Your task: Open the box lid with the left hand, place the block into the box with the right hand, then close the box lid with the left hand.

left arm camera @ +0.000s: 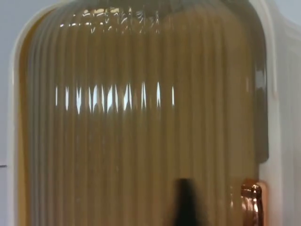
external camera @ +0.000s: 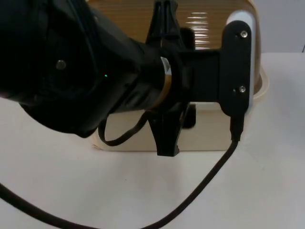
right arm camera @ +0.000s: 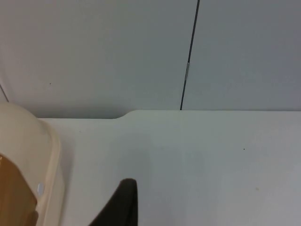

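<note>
The cream box (external camera: 209,136) stands at the middle of the table with its ribbed amber lid (external camera: 209,24) raised upright behind it. My left arm reaches over the box, and the left gripper (external camera: 167,81) is close in front of the lid, its two black fingers (external camera: 167,138) about half open and closing. In the left wrist view the amber lid (left arm camera: 141,141) faces me, with one fingertip (left arm camera: 186,205) before it and a copper-coloured fitting (left arm camera: 251,202) at its cream rim. My right gripper (right arm camera: 122,205) waits high above the table, off to the box's right.
White table top (external camera: 267,191) lies in front of and to the right of the box. The grey partition wall (right arm camera: 94,52) with a dark vertical seam (right arm camera: 188,61) ends the table behind. The left arm hides much of the box.
</note>
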`<state>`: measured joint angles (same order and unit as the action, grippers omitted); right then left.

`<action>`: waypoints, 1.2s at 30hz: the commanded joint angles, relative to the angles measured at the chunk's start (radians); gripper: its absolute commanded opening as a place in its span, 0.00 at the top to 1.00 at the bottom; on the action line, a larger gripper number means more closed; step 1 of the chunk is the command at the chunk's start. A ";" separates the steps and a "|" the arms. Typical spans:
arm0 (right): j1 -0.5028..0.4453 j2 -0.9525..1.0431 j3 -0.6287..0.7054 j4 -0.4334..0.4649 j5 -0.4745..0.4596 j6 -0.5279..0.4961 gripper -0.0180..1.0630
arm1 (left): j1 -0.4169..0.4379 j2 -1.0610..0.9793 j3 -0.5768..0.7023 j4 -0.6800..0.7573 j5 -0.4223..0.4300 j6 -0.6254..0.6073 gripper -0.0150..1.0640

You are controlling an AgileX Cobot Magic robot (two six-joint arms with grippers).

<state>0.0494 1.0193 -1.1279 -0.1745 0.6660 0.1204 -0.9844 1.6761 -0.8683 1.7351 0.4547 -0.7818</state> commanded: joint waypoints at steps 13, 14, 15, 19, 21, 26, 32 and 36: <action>-0.006 0.000 -0.006 -0.003 0.001 -0.005 0.01 | 0.069 -0.002 0.005 -0.073 -0.053 -0.099 0.99; -0.006 0.000 -0.006 -0.003 0.001 -0.005 0.01 | 0.069 -0.002 0.005 -0.099 -0.053 -0.075 0.99; -0.006 0.000 -0.006 -0.003 0.001 -0.005 0.01 | 0.069 -0.002 0.005 -0.099 -0.053 -0.075 0.99; -0.006 0.000 -0.006 -0.003 -0.001 -0.005 0.01 | 0.069 0.013 0.005 -0.255 -0.171 0.112 0.99; -0.006 0.000 -0.006 -0.003 -0.001 -0.005 0.01 | 0.069 0.026 0.005 -0.275 -0.175 0.146 0.99; -0.006 0.000 -0.006 -0.003 -0.003 -0.005 0.01 | 0.069 0.072 -0.020 -0.287 -0.098 0.175 0.99; -0.006 0.018 -0.003 -0.003 -0.010 -0.005 0.01 | 0.064 0.099 -0.119 -0.460 0.036 0.314 0.99; -0.006 0.033 0.010 -0.003 -0.023 -0.005 0.01 | 0.064 0.099 -0.128 -0.524 0.026 0.398 0.99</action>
<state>0.0494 1.0449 -1.1260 -0.1745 0.6609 0.1204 -0.9159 1.7730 -0.9891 1.2674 0.4742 -0.4247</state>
